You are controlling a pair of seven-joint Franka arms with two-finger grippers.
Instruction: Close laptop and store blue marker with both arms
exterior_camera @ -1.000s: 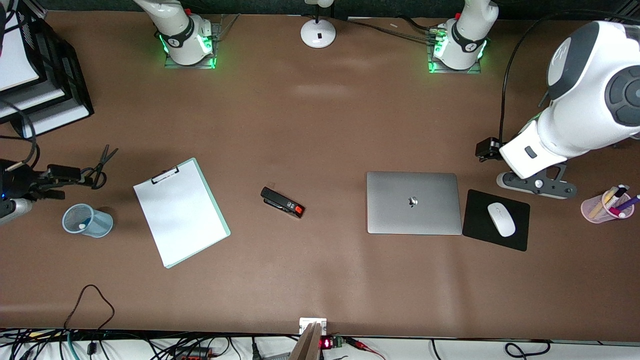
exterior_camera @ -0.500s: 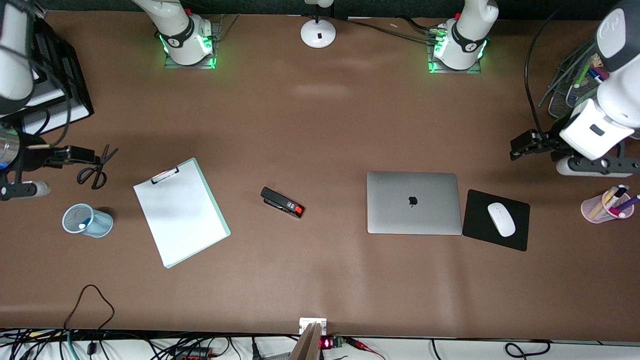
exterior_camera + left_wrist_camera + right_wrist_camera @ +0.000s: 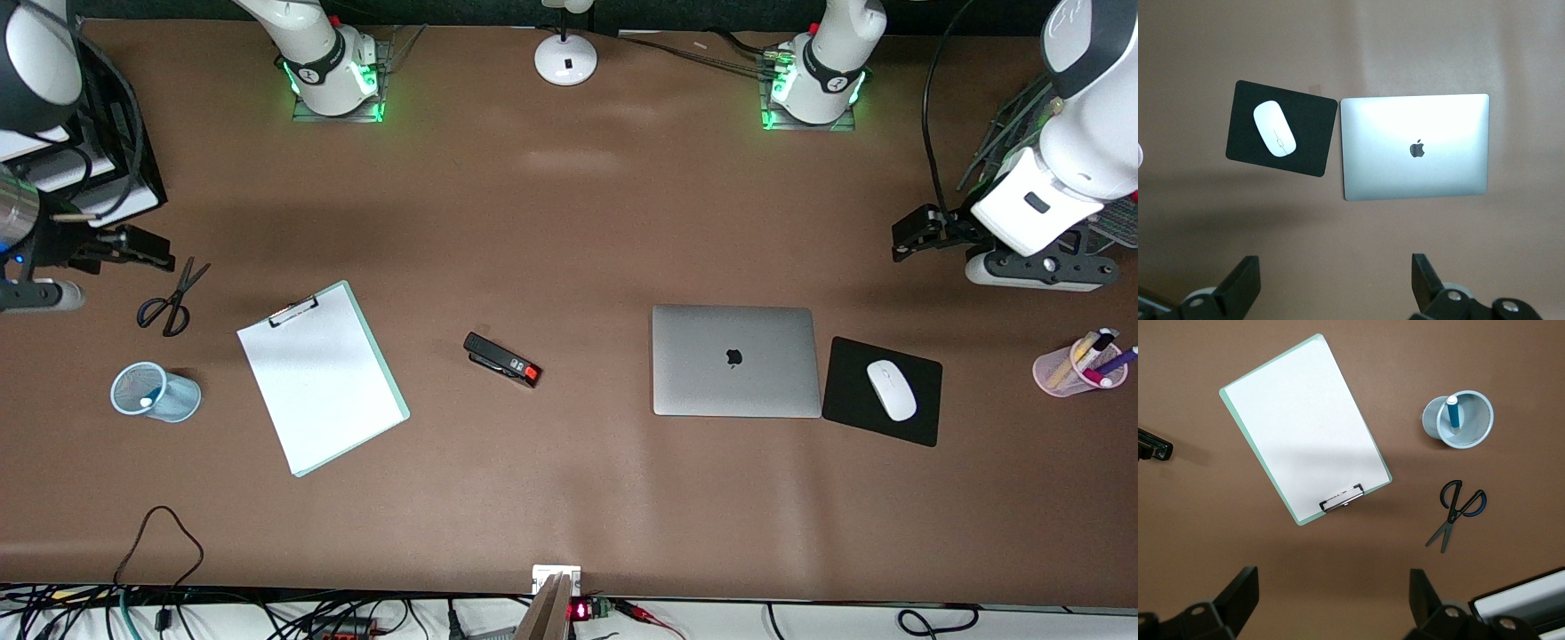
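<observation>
The silver-grey laptop (image 3: 734,360) (image 3: 1415,147) lies shut on the table, apple logo up. The blue marker (image 3: 1453,413) stands in a pale-blue mesh cup (image 3: 156,392) (image 3: 1458,419) toward the right arm's end, whitish end up. My left gripper (image 3: 1335,280) hangs open and empty high over bare table beside the mouse pad; its hand (image 3: 1031,227) is at the left arm's end. My right gripper (image 3: 1331,593) is open and empty, high over bare table near the scissors; its hand (image 3: 36,267) is at the table's edge.
A clipboard (image 3: 320,378), a black stapler (image 3: 502,360) and scissors (image 3: 169,298) lie on the table. A white mouse (image 3: 891,389) rests on a black mouse pad (image 3: 853,418). A pink cup of markers (image 3: 1080,366), a black paper tray (image 3: 107,142) and a lamp base (image 3: 565,58) stand around.
Both hands have risen and shifted a little. The left hand still hangs beside the mouse pad. Laptop, cup and marker have not moved.
</observation>
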